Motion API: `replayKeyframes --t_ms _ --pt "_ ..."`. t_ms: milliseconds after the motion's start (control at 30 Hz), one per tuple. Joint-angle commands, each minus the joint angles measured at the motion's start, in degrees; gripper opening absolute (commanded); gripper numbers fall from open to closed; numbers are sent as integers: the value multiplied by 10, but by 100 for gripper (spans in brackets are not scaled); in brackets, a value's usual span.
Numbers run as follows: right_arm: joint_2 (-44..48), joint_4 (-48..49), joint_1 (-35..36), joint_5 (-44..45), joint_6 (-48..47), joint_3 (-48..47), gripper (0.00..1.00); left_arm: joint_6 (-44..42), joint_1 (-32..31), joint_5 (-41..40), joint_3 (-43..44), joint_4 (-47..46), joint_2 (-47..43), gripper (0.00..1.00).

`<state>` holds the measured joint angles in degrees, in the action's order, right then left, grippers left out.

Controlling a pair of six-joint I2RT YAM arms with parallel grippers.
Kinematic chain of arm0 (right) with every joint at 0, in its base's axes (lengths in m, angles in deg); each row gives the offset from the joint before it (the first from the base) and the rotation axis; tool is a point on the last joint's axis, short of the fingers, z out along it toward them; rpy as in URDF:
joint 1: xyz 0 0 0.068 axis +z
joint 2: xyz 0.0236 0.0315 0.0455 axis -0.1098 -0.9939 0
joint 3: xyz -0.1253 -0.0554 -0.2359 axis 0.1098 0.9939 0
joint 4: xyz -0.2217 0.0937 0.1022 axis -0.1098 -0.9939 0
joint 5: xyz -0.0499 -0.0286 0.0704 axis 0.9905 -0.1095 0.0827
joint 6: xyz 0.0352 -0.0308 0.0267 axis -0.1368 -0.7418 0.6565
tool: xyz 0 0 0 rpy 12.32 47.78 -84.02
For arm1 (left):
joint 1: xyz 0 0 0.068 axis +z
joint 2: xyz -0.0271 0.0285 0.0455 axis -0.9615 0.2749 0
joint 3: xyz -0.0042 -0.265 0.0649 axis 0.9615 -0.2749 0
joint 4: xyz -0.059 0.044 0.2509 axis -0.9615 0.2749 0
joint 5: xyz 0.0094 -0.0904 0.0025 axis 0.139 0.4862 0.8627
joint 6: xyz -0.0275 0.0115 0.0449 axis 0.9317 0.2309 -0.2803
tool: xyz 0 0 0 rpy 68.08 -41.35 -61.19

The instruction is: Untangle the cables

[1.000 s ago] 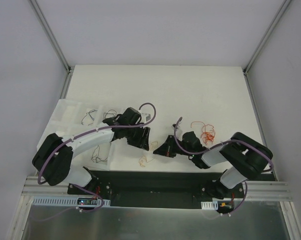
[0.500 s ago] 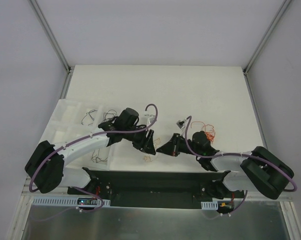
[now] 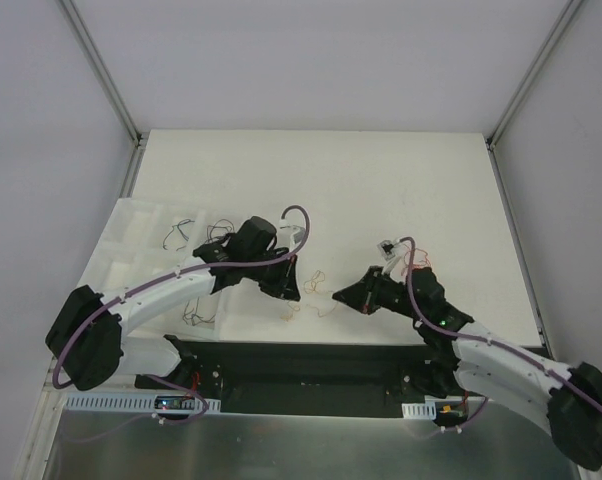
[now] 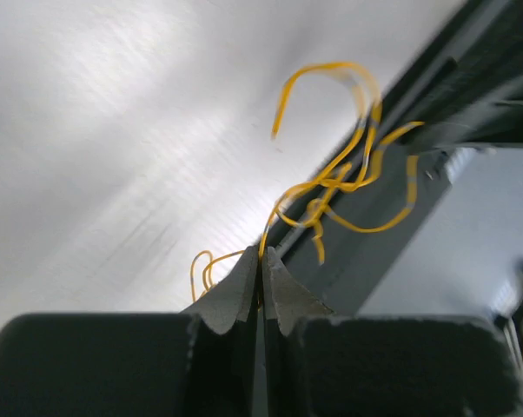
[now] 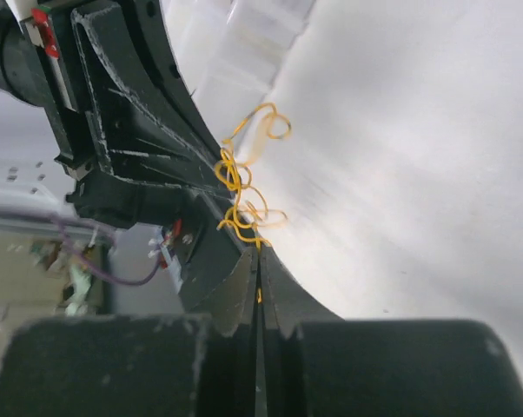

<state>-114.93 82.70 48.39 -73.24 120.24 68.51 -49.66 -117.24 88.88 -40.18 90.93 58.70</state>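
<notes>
A small tangle of thin yellow cables point(image 3: 317, 291) hangs stretched between my two grippers near the table's front edge. My left gripper point(image 3: 298, 284) is shut on one yellow strand; in the left wrist view its gripper point(image 4: 262, 253) pinches the strand below the yellow curls point(image 4: 340, 178). My right gripper point(image 3: 339, 295) is shut on another strand; in the right wrist view its gripper point(image 5: 258, 251) pinches it below the yellow knot point(image 5: 238, 193). Orange-red cables point(image 3: 414, 262) lie behind the right wrist, partly hidden.
Thin dark wires lie at the left point(image 3: 181, 233), point(image 3: 221, 229) and near the front point(image 3: 195, 316). Clear plastic trays point(image 3: 131, 222) stand at the left edge. The black base plate point(image 3: 301, 362) runs along the near edge. The left gripper's body point(image 5: 114, 113) fills the right wrist view's upper left.
The yellow tangle has been picked up off the table and pulled out between the two grippers. The right arm has swung out to the right and stretched low.
</notes>
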Motion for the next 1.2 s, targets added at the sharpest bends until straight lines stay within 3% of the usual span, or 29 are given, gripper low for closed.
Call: replayKeyframes --t_ms 0,200,667,767,833,1033,1167 --pt "158 -324 -3 158 -115 -51 1 12 -3 -248 48 96 -54 0" --pt "291 -552 -3 316 -163 -106 0 33 -4 -371 45 97 -147 0" --pt "412 -739 -4 533 -162 -180 1 -36 -3 -426 62 125 -196 0" --pt "421 -726 -4 507 -158 -174 0 -25 -2 -422 63 130 -189 0" --pt "407 -693 -4 443 -171 -166 0 -18 -3 -395 68 130 -169 0" --pt "269 -517 -1 222 -161 -123 0 -1 -4 -222 104 138 -36 0" --pt "197 -393 13 180 -110 -80 0 21 -4 -146 124 138 47 0"
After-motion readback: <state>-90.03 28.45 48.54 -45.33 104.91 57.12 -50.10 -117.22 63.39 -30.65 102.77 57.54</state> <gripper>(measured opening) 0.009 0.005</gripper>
